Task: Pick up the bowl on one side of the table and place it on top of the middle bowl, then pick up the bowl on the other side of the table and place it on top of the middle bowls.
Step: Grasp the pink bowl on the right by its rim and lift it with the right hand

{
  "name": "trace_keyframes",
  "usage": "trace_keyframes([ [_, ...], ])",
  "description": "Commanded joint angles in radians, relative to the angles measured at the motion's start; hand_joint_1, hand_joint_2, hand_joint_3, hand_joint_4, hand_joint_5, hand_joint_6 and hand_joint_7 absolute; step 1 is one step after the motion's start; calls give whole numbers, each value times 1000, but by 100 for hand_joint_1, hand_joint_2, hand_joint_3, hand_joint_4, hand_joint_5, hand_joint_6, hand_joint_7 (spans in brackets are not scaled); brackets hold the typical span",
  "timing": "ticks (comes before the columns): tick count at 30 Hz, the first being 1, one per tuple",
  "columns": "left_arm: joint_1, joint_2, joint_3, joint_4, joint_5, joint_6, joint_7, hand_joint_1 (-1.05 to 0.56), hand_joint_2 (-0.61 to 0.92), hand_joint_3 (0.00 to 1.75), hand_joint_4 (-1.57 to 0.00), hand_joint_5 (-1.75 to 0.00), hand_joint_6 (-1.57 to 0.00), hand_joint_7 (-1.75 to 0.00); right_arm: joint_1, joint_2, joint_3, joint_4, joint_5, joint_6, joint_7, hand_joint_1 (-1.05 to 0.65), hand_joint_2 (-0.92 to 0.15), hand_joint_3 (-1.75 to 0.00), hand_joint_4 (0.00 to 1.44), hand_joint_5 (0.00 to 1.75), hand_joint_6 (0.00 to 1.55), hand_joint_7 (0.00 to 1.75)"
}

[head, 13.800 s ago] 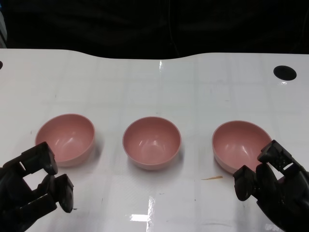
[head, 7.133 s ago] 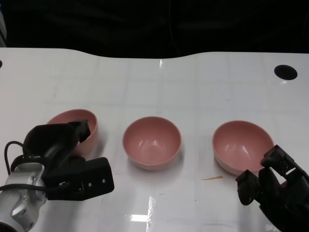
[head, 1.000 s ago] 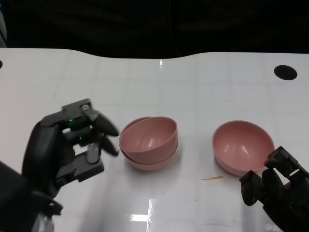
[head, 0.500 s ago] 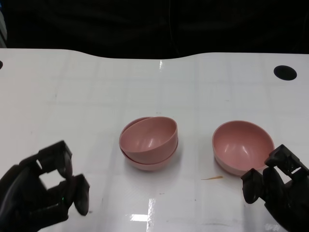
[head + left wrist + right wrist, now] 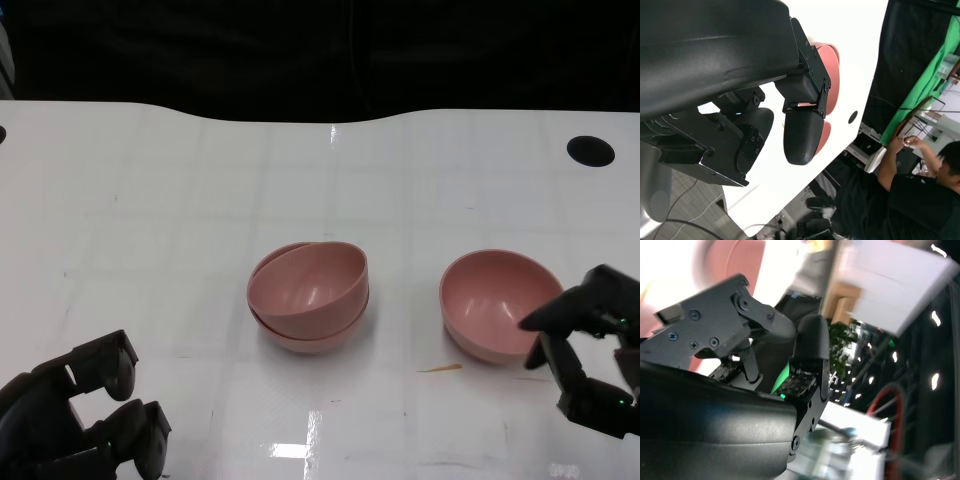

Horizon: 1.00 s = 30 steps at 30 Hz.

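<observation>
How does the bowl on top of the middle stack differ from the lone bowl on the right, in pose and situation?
The top bowl sits tilted inside the middle bowl, its rim higher on the right; the right bowl stands level, directly on the table. No hand is near the top bowl, while the right hand is beside the right bowl with fingers nearly closed. The left hand is far from both. The two look alike in pink colour, shape and size.

Two bowls stacked in the middle, one at right.
I see the top bowl (image 5: 310, 282) tilted inside the middle bowl (image 5: 310, 338); the right bowl (image 5: 495, 300) stands apart on the table (image 5: 200, 180).
</observation>
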Motion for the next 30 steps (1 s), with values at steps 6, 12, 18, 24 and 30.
trace_keyframes([
  [6,-3,-30,42,-31,-42,39,57,2,69,136,-92,-175,-82,-175,-12,-208,18,-284,-673,133,-44,-87,-92,-49,25,1,33,0],
  [12,-1,-39,44,-62,-35,65,101,5,76,137,-88,-175,-79,-175,-149,-280,166,-212,-822,343,29,-94,-92,-41,32,3,37,1],
  [18,-4,-48,51,-66,-40,73,115,4,76,134,-89,-175,-80,-175,-291,-329,306,-109,-842,449,86,-92,-92,-35,33,2,39,2],
  [24,11,-98,54,-109,-17,45,175,8,81,134,-90,-175,-79,-175,-375,-359,412,14,-859,513,69,-92,-92,-33,37,3,43,2],
  [30,12,-113,53,-126,1,42,190,5,84,130,-89,-175,-78,-175,-426,-383,478,156,-850,535,4,-91,-92,-31,38,3,45,2],
])
